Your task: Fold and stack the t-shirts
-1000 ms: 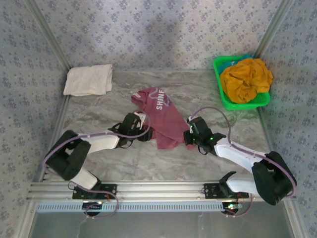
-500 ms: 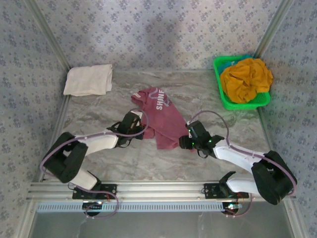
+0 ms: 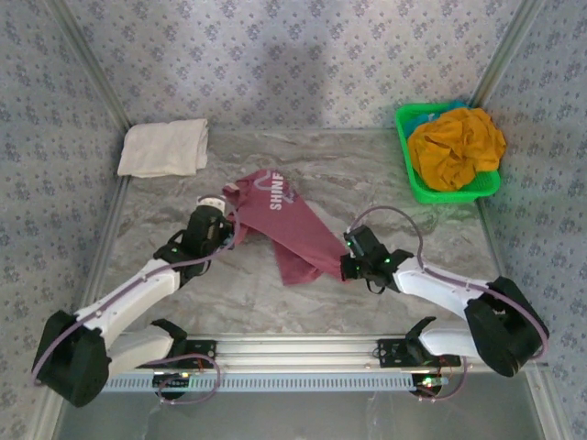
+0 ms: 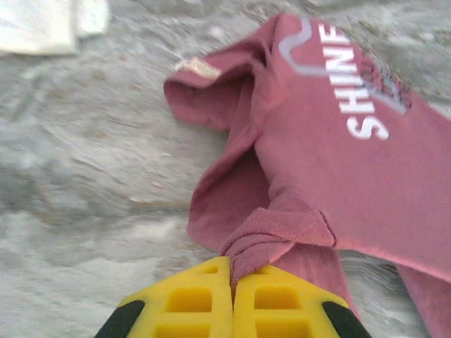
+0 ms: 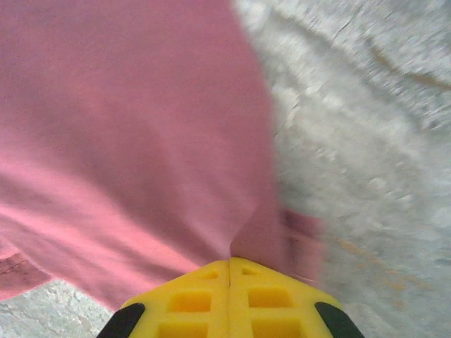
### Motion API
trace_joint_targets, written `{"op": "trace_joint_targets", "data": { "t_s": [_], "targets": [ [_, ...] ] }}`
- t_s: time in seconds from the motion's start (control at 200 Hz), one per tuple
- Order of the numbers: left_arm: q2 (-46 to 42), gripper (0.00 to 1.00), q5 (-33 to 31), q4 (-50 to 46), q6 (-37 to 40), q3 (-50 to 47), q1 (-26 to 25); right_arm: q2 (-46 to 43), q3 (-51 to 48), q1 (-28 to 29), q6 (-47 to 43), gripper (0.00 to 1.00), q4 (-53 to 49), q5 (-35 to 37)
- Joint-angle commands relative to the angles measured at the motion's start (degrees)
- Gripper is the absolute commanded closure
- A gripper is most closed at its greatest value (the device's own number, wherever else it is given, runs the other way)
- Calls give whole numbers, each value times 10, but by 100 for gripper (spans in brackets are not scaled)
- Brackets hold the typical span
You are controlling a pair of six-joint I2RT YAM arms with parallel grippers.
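Two tees lie on the table (image 3: 385, 183), and neither looks heavy. The biggest thing to handle is the maroon tee (image 3: 295, 231), half spread in the middle and stretched slantwise from far left to near right, with its "SHINE" print facing up. It is soft, light cloth that will sag and wrinkle rather than slip, so I judge it is best taken at the edges or corners and pulled gently from two sides to make it flat. The orange tee (image 3: 456, 145) sits crumpled in the green basket (image 3: 404, 124) at far right, and the white tee (image 3: 163, 148) lies folded at far left. The left gripper (image 4: 231, 273) is closed tight on a bunch of maroon cloth at the tee's left side. The right gripper (image 5: 229, 265) is closed too, pinching the thin near-right edge.
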Motion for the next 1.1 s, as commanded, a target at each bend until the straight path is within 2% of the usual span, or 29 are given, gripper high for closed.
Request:
{"op": "trace_joint_targets", "data": {
  "t_s": [0.0,0.12,0.195,0.245,0.26,0.27,0.375,0.54,0.675,0.864,0.944,0.999,1.094],
  "targets": [
    [-46,100,-39,-35,42,0,17,-40,36,-29,-27,100,-24,6],
    [-81,100,-44,-45,69,14,28,-70,78,-61,-63,100,-45,-9],
    [-94,100,-28,-41,89,30,28,-74,104,-65,-95,100,-49,-62],
    [-95,100,-14,-43,99,45,28,-64,110,-61,-119,82,-43,-111],
    [-94,100,-11,-43,100,49,28,-60,109,-59,-123,80,-42,-118],
    [-94,100,-8,-44,101,52,28,-54,109,-54,-127,75,-42,-128],
    [-86,100,-2,-47,106,69,28,-5,97,2,-160,55,-34,-152],
    [-83,100,-3,-53,98,73,28,71,93,115,-167,40,-17,-110],
    [-94,100,-16,-54,94,75,28,87,73,153,-156,30,9,-53],
    [-93,100,-18,-47,94,85,29,133,63,159,-165,29,40,-39],
    [-91,100,-21,-47,95,89,29,157,70,166,-166,31,39,-11],
    [-92,100,-29,-48,96,91,29,167,75,165,-164,41,40,11],
    [-97,100,-52,-49,101,93,29,165,87,160,-158,72,30,46]
  ]
}}
